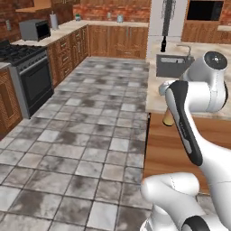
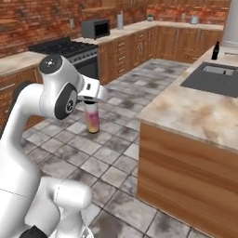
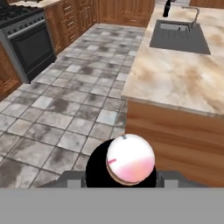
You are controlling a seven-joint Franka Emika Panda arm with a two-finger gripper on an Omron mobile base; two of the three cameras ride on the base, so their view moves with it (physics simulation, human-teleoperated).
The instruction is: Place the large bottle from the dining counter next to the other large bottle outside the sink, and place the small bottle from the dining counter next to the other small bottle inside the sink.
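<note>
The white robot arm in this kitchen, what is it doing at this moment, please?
The white arm's gripper is closed on the tall pink bottle fading to yellow-orange and holds it upright in the air, above the tiled floor beside the beige marbled stone counter. The grey recessed sink lies further along that counter, and the slim all-black bottle stands beyond it, outside the basin. The pink bottle is not yet set down.

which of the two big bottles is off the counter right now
The pink-to-orange large bottle: it hangs in the gripper above the tiled floor. The all-black bottle stands on the counter beside the sink.
</note>
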